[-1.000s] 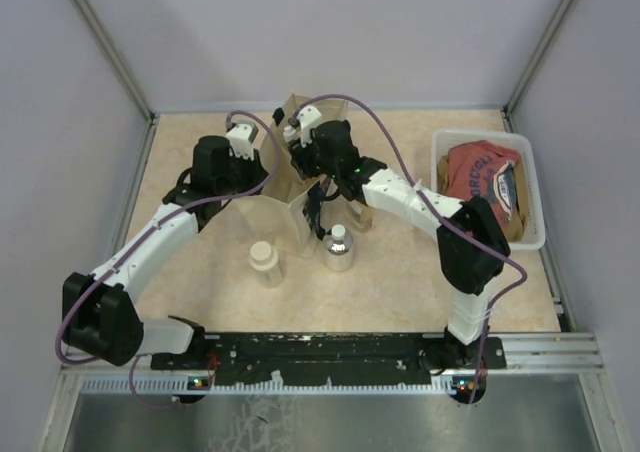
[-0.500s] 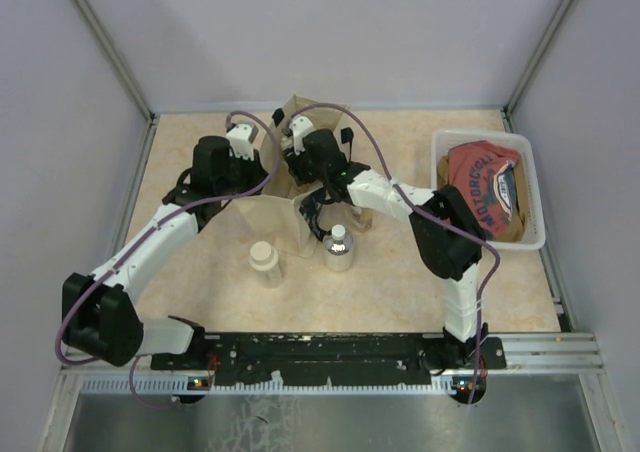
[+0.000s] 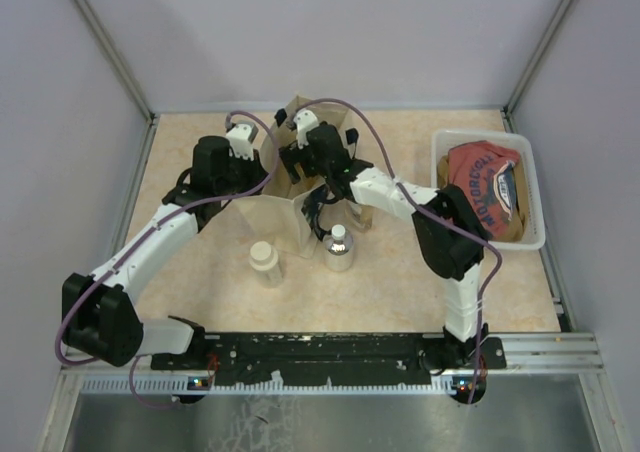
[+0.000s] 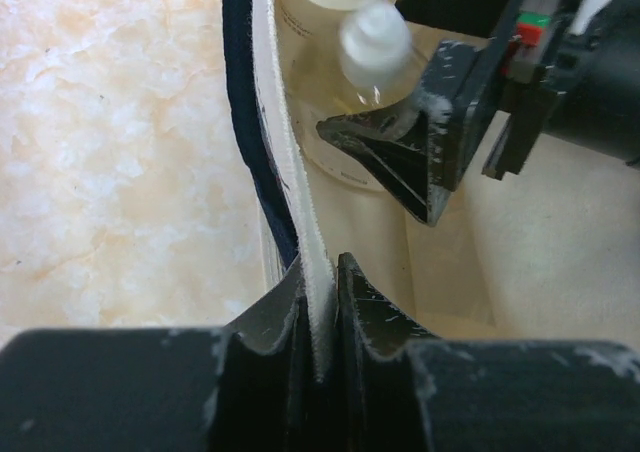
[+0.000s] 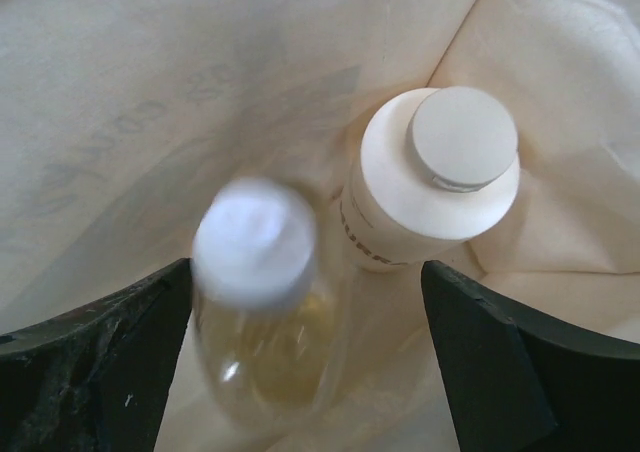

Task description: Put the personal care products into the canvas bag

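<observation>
The canvas bag stands upright mid-table. My left gripper is shut on its rim beside the navy strap, holding the mouth apart. My right gripper hangs open in the bag's mouth. A slim amber bottle with a white cap appears blurred between the spread fingers, touching neither. A cream jar lies inside the bag beside it. In the top view the right gripper is over the bag and the left gripper is at its left edge. A second cream jar and a round clear bottle stand on the table in front of the bag.
A white plastic tub holding a red shirt sits at the right edge of the table. Both arms cross toward the bag from the near edge. Grey walls close in the table on three sides.
My right gripper has moved down into the bag's mouth and opened, letting go of the amber bottle, which now drops blurred inside. The left gripper has kept its hold.
</observation>
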Controlling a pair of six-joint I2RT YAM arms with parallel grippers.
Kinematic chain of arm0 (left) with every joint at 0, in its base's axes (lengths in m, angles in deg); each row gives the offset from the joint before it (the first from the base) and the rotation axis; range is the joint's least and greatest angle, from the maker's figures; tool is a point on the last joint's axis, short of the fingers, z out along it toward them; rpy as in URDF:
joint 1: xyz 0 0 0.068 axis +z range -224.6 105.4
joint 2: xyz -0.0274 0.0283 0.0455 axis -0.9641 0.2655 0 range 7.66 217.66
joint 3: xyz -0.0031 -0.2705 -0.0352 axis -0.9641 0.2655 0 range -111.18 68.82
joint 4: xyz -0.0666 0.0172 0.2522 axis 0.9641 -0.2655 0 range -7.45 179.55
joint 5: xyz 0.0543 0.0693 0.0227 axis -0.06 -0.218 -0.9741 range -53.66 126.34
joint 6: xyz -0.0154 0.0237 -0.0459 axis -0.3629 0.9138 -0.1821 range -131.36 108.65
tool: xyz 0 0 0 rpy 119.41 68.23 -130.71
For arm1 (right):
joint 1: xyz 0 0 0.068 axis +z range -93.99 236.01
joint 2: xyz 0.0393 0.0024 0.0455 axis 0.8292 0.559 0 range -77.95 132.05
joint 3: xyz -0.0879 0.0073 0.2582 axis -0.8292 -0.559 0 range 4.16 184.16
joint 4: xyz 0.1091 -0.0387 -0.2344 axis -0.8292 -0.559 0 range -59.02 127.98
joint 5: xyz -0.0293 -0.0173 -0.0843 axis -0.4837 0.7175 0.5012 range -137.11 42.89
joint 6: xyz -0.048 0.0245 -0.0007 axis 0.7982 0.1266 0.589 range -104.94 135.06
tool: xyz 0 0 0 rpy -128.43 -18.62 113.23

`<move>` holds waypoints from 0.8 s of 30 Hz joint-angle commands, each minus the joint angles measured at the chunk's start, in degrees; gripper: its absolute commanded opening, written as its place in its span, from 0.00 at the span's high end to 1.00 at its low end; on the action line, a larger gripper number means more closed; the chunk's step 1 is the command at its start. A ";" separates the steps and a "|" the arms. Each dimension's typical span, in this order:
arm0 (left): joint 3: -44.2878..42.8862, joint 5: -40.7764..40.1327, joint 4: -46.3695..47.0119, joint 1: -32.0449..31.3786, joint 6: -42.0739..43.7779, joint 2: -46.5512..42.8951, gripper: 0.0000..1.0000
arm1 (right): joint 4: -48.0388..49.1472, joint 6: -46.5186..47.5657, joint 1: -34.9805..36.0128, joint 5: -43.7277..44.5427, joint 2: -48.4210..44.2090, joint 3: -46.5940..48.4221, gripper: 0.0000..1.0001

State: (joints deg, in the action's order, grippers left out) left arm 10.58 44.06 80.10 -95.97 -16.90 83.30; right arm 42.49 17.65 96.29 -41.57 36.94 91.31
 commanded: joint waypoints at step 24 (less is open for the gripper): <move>-0.60 0.07 -1.32 0.01 -0.09 0.21 1.00 | -22.30 -10.61 -0.20 24.13 -37.77 -16.40 0.01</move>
State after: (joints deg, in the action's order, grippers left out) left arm 10.58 43.87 80.07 -95.97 -16.94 83.32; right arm 26.76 11.20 96.33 -20.21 -1.41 78.26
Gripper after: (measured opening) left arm 0.186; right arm 0.992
